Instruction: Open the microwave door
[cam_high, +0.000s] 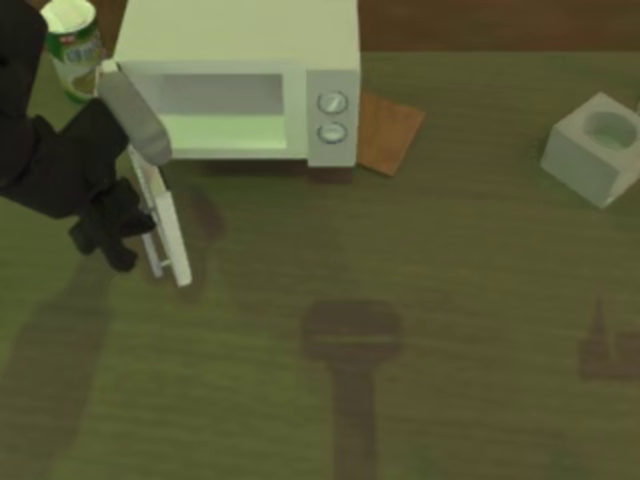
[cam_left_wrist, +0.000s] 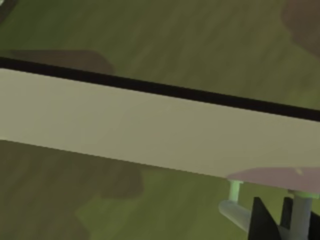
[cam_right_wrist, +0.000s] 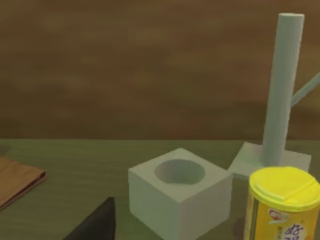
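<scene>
white microwave (cam_high: 240, 75), one microwave door (cam_high: 165, 215) open, left hand (cam_high: 125, 235) gripping handle

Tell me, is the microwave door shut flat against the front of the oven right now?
No, the microwave door is swung out toward the table's left side, baring the pale inside of the microwave, with the left gripper at its handle.

White cube (cam_high: 594, 148) with round hollow sitting at bench (cam_high: 420, 330) right side. Brown mat (cam_high: 388, 131) lying flat. Green-labelled can (cam_high: 73, 45) standing at far left. Yellow-lidded can (cam_right_wrist: 283, 205) standing near cube, beside a pale post stand (cam_right_wrist: 280, 100).
</scene>
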